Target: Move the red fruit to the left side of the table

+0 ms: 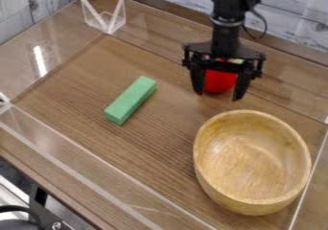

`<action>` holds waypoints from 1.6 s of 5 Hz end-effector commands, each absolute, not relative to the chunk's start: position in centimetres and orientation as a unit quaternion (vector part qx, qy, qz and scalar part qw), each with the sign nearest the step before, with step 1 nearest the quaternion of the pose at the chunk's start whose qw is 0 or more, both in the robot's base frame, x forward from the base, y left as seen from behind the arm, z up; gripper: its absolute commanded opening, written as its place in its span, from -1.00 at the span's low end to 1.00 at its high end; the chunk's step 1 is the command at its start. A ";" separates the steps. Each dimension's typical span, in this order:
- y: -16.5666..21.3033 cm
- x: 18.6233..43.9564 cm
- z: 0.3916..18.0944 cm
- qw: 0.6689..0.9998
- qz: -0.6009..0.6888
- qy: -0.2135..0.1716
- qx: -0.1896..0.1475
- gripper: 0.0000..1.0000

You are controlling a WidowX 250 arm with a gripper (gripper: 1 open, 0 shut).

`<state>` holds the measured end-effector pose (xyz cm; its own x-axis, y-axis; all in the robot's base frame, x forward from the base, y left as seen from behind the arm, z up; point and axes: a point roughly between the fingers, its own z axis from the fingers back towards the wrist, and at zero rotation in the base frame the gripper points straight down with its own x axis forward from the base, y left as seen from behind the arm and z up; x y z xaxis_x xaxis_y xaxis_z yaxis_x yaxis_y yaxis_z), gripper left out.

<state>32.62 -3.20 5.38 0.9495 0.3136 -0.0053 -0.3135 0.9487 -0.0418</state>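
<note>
The red fruit (222, 80) rests on the brown wood-grain table (90, 76), right of centre. My gripper (223, 80) has come straight down over it, and the black fingers (195, 80) stand open on either side of the fruit, close to the tabletop. Only the fruit's red middle shows between them; a bit of its green leafy top shows through the gripper's frame, above the fingers. Whether the fingers touch the fruit cannot be told.
A green rectangular block (130, 100) lies left of the gripper near the table's middle. A large wooden bowl (252, 161) sits at the front right, just below the gripper. Low clear acrylic walls (52, 57) border the table.
</note>
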 end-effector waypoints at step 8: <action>-3.7 36.3 6.2 0.988 0.119 -0.101 -0.018 1.00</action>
<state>35.06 -3.69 3.92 0.9636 0.2375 0.1228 -0.2345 0.9714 -0.0382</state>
